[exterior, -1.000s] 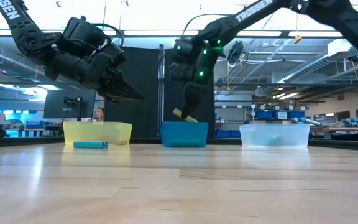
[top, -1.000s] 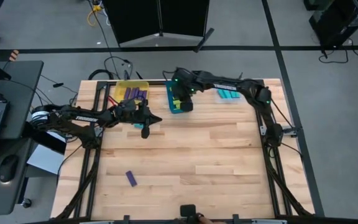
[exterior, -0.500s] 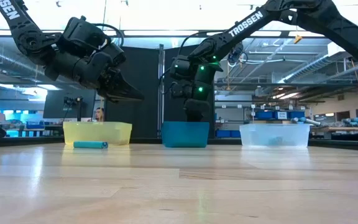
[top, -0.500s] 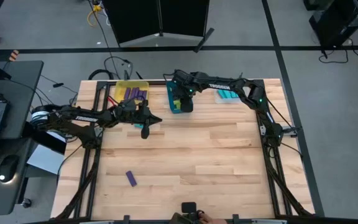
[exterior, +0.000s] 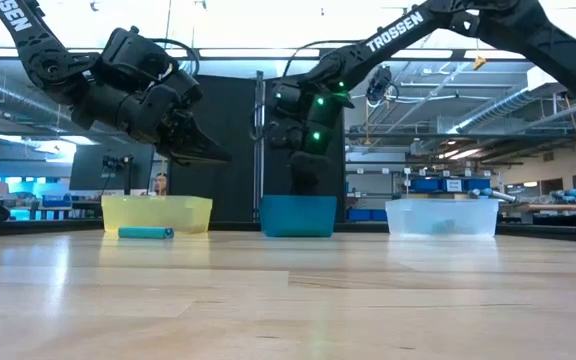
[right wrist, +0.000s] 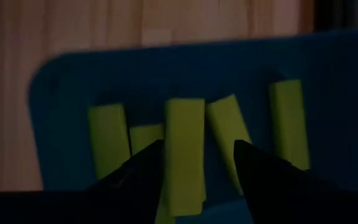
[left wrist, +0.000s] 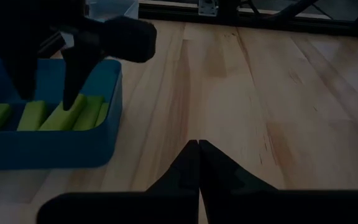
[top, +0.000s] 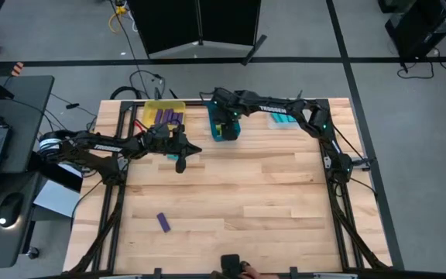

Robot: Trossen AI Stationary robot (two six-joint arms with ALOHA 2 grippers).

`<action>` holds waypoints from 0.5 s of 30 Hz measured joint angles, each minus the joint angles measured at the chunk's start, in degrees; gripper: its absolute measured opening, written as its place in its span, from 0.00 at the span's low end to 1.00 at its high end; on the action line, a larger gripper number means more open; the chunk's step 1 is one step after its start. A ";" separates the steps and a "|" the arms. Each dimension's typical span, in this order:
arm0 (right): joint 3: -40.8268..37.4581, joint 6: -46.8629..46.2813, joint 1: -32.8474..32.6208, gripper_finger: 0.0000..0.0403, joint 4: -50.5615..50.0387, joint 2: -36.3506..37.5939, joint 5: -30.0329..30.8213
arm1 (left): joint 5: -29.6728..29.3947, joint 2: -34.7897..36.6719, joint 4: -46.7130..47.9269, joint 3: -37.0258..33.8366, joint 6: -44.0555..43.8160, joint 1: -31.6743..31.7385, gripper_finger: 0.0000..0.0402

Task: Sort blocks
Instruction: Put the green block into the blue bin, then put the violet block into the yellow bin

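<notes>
My right gripper [right wrist: 197, 149] stands open, reaching down into the blue bin [top: 212, 133] at the table's far edge. A lime block [right wrist: 184, 155] lies lengthwise between its fingers, among several other lime blocks [left wrist: 33, 115] on the bin's floor. My left gripper [left wrist: 199, 144] hangs shut and holds nothing, above the table left of the blue bin. A cyan block [exterior: 146, 233] lies on the table just under it. A purple block [top: 163, 222] lies flat near the table's front left. My right gripper has one finger [right wrist: 143, 163] close against a long side [right wrist: 168, 149] of the lime block, and I cannot tell whether it touches. The other finger stands clear of the block. The fingers point steeply down, along the block, which lies in the bin.
A yellow bin [top: 165, 115] with purple blocks stands left of the blue bin. A clear bin [exterior: 441, 216] with cyan blocks [top: 283, 118] stands to its right. All three line the table's far edge. Bare wood fills the middle and near side.
My right gripper has gone down into the blue bin. The lime block that showed slanted at its fingertips above the bin's rim has gone down with it and now sits below the rim.
</notes>
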State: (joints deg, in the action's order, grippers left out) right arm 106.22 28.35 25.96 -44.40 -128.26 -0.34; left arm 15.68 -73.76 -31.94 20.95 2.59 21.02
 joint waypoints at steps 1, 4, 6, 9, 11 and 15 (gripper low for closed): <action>0.79 -0.10 -0.22 0.50 -0.47 0.02 0.30 | 0.00 0.00 0.00 0.00 0.03 0.00 0.02; 3.02 -0.32 -0.91 0.49 -2.71 0.02 0.81 | 0.00 0.00 0.02 0.00 0.04 0.00 0.02; 4.07 -0.70 -1.37 0.45 -4.01 0.15 0.78 | 0.23 0.29 0.31 0.00 0.06 0.00 0.02; 4.23 -0.79 -2.19 0.33 -4.94 1.27 -0.34 | 1.91 1.68 0.49 0.02 0.07 0.00 0.02; 4.26 -1.46 -2.65 0.21 -4.72 1.98 -2.35 | 3.26 3.14 0.76 0.02 -0.56 0.00 0.02; 4.26 -3.63 -3.28 0.03 -3.66 3.02 -7.02 | 6.07 6.99 1.39 0.02 -1.34 0.00 0.02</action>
State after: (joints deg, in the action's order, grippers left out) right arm 110.48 24.72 22.68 -48.06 -125.24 -7.36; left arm 21.75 -66.77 -30.55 20.97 1.26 21.02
